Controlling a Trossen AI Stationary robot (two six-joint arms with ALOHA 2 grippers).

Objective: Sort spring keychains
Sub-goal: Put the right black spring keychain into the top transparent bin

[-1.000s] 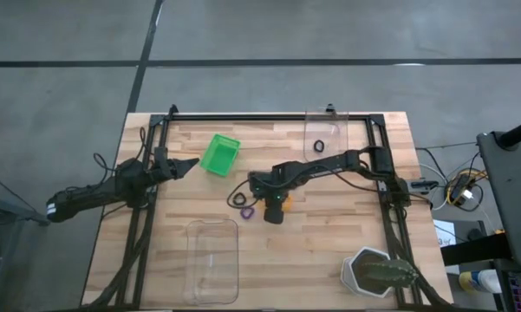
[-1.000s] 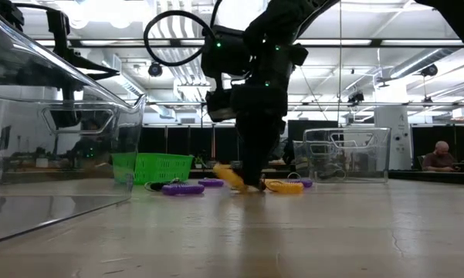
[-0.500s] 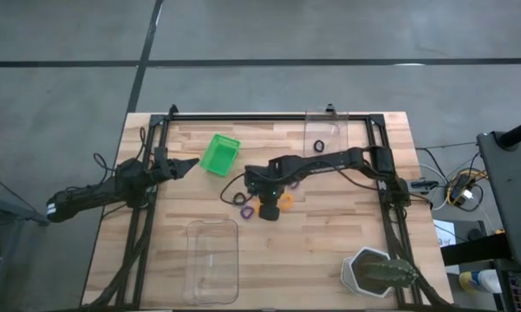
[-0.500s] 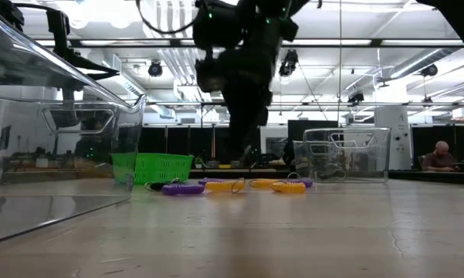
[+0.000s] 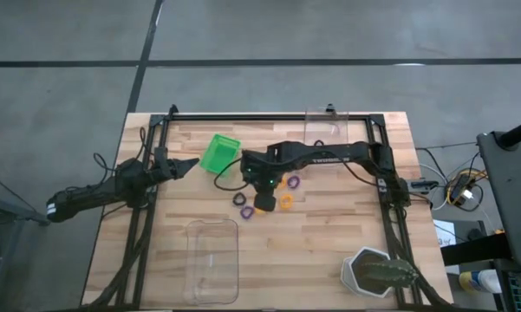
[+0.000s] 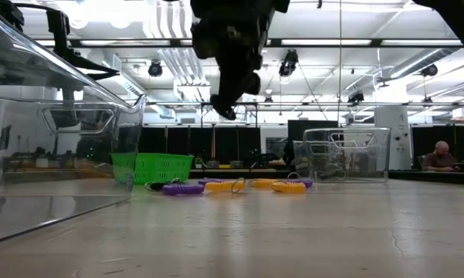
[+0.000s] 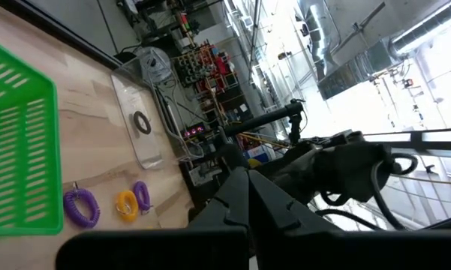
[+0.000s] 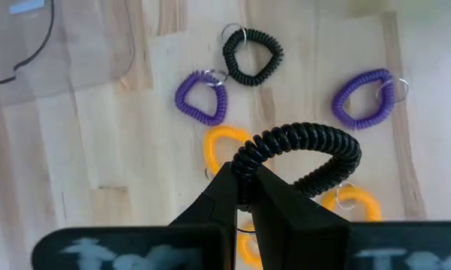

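My right gripper [image 8: 244, 191] hangs above the middle of the table [image 5: 263, 205], shut on a black spring keychain [image 8: 308, 146]; in the low view it is raised well off the table [image 6: 228, 110]. Below it lie another black keychain [image 8: 251, 56], purple ones [image 8: 201, 97] [image 8: 365, 96] and orange ones [image 8: 225, 142] [image 8: 349, 202], all flat on the wood. The far clear tray [image 5: 327, 132] has a black keychain [image 5: 319, 146] in it. My left gripper [image 5: 191, 163] waits shut near the left edge, beside the green bin [image 5: 219, 152]. My right gripper pinches the black keychain's coil [image 8: 249, 159] between its two fingers, coming from above and pointing down. The fingers lie across the coil at one side of the ring. The rest of the ring [image 8: 338, 150] sticks out sideways, lifted clear of the table.
A second clear tray [image 5: 212, 260] lies near the near edge, left of middle. A potted plant [image 5: 377, 273] stands at the near right corner. A dark frame [image 5: 269, 116] runs around the table's edges. A cable [image 5: 225, 178] loops beside the green bin.
My right gripper has risen from the table top, shifting slightly toward the far-left, and the black keychain has come up with it, lifted clear. An orange keychain that stood tipped against the fingers has dropped flat onto the table.
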